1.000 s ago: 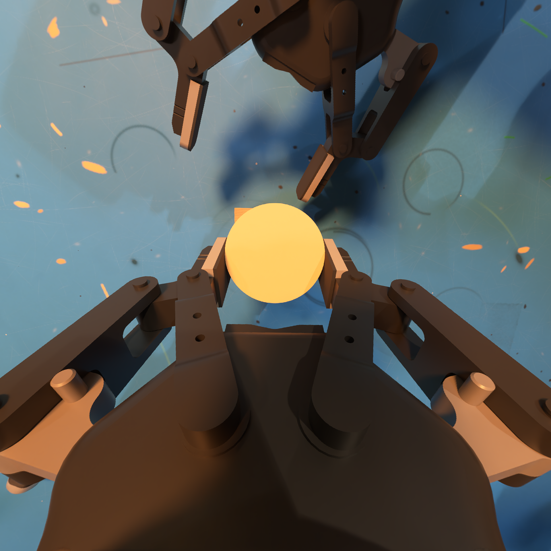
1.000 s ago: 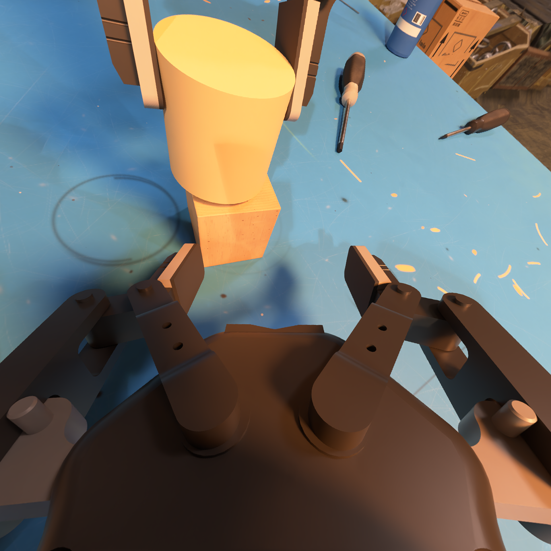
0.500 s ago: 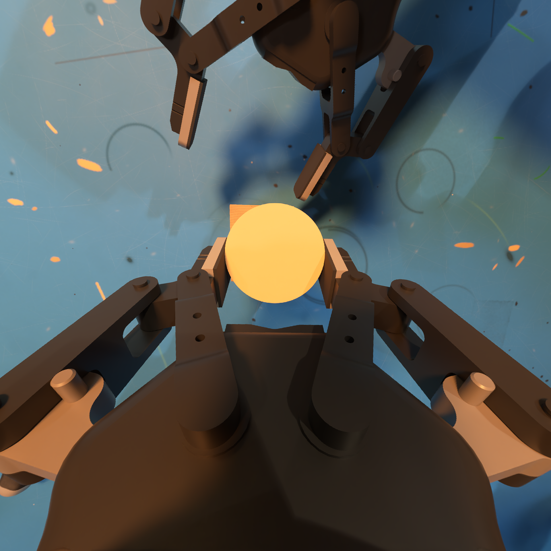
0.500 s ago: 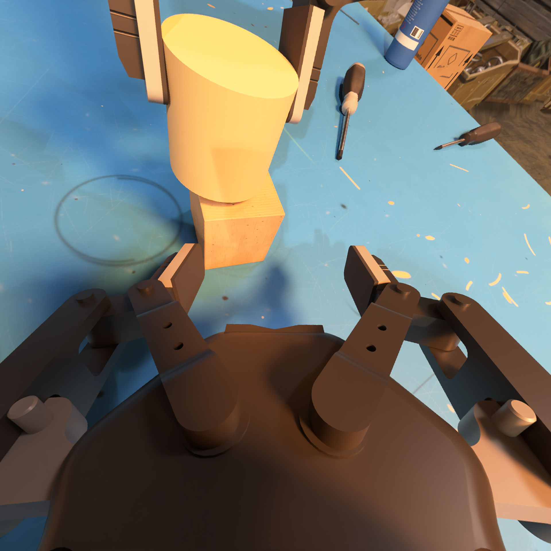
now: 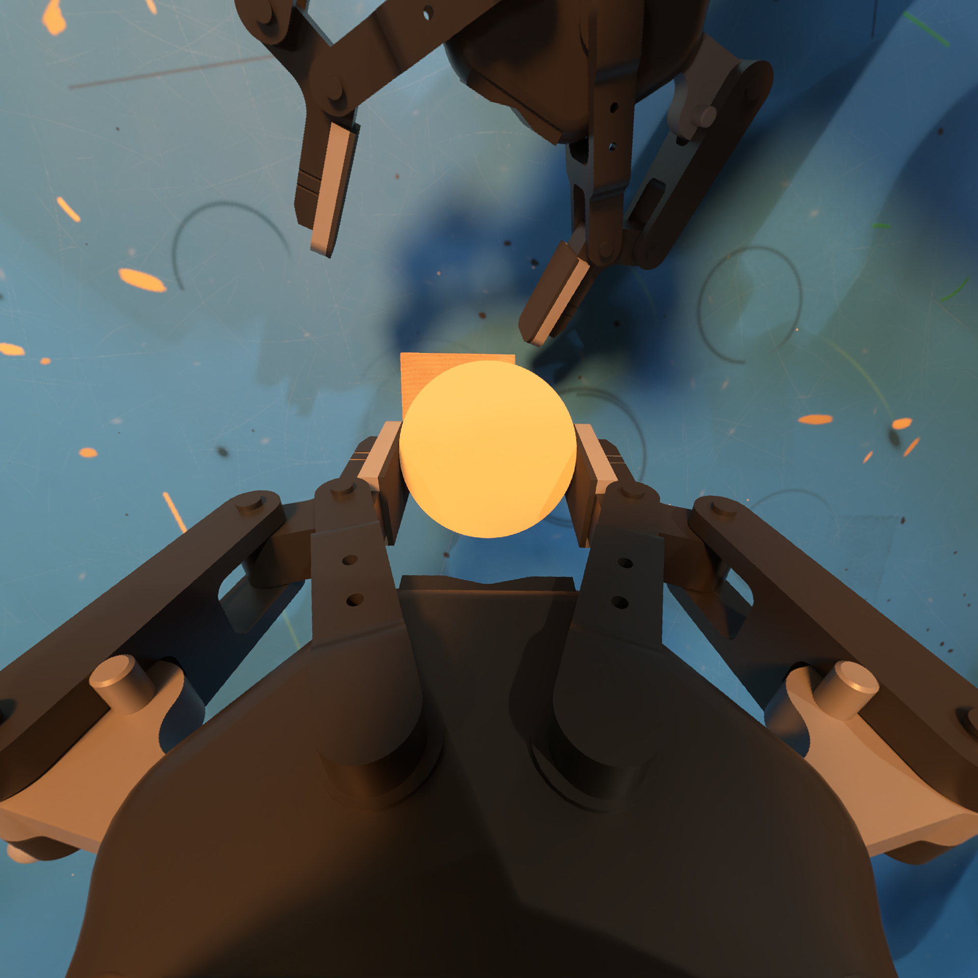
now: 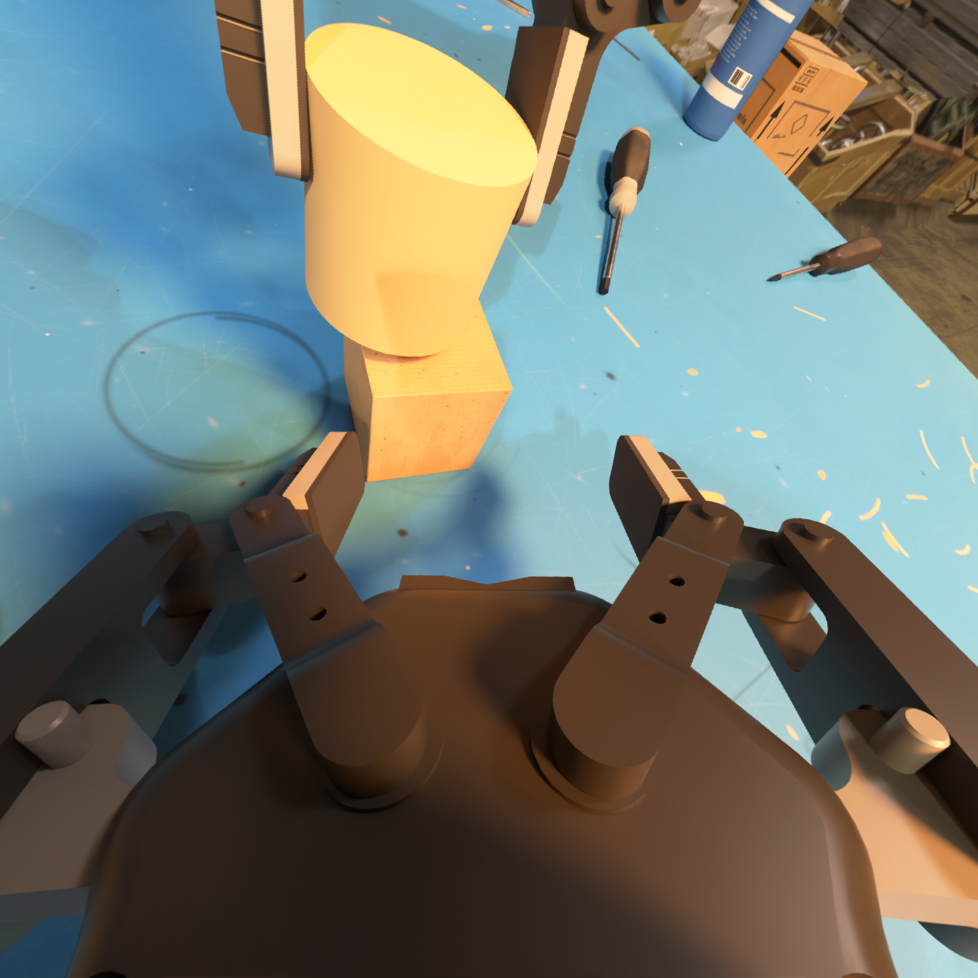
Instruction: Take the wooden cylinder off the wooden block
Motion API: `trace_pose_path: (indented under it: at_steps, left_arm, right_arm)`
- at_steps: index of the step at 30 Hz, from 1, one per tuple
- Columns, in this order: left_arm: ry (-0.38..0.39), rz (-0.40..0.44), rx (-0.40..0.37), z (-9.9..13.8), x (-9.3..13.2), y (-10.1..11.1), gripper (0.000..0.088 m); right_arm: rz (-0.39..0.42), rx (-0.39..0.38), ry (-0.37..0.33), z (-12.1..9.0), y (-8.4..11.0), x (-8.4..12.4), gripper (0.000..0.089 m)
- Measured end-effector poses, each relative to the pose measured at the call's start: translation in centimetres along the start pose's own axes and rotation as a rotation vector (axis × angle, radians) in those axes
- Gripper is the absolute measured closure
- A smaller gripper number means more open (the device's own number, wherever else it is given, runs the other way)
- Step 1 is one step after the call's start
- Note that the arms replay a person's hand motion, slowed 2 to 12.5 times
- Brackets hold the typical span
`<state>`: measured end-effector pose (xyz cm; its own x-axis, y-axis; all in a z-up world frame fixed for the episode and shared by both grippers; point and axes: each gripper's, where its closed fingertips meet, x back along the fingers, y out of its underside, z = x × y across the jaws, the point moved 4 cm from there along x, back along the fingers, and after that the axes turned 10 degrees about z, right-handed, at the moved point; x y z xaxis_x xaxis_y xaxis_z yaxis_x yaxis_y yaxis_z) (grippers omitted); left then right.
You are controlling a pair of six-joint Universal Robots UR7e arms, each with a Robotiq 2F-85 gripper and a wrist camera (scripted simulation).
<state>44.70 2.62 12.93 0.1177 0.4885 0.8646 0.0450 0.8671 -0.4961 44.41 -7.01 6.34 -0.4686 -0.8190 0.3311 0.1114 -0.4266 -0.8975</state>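
Observation:
My left gripper (image 5: 487,460) is shut on the pale wooden cylinder (image 5: 487,449), holding it from above by its sides. In the right wrist view the cylinder (image 6: 407,211) hangs tilted just above the wooden block (image 6: 428,418), with a thin gap showing between them. The block stands on the blue table (image 6: 688,413); only its far edge shows in the left wrist view (image 5: 423,370). My right gripper (image 6: 487,476) is open and empty, low in front of the block, its left finger close to the block's corner. It also shows in the left wrist view (image 5: 434,286).
Two screwdrivers (image 6: 619,206) (image 6: 831,262) lie on the table to the right of the block. A blue bottle (image 6: 741,69) and a cardboard box (image 6: 799,100) stand at the far right edge. A dark ring mark (image 6: 211,391) is on the table left of the block.
The left gripper has shifted the cylinder slightly; more of the block shows beyond it. The right gripper stays open by the block.

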Motion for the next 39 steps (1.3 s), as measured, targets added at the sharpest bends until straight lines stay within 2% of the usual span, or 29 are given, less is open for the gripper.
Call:
trace_pose_path:
  at_steps: [13,39]
  left_arm:
    - [0.017,-0.029,-0.003,0.02,0.05,-0.1,0.0373]
    - [0.052,0.001,0.019,-0.05,0.13,-0.1,0.0373]
  right_arm:
    - [0.004,0.014,0.002,-0.01,-0.05,0.1,0.009]
    - [0.022,0.015,-0.01,-0.06,-0.05,0.17,0.0093]
